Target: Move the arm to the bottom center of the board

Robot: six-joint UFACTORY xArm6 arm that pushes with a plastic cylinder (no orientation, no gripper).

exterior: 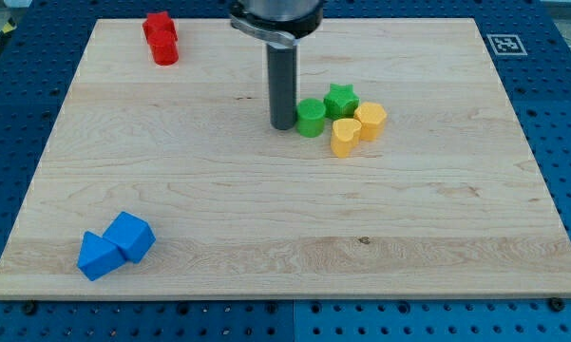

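My tip (283,124) rests on the wooden board (285,228) a little above its middle, right beside the left side of a green round block (311,118). Whether it touches that block I cannot tell. A green star block (341,99) sits just behind the round one. A yellow heart block (345,137) and a yellow hexagonal block (371,121) lie to the right of them, all four packed in one cluster. The rod rises straight up to the arm's dark mount (274,17) at the view's top.
Two red blocks (161,38) stand together at the board's top left. Two blue blocks (116,245) lie together at the bottom left. A black-and-white marker tag (504,44) is off the board's top right corner. A blue perforated table (570,142) surrounds the board.
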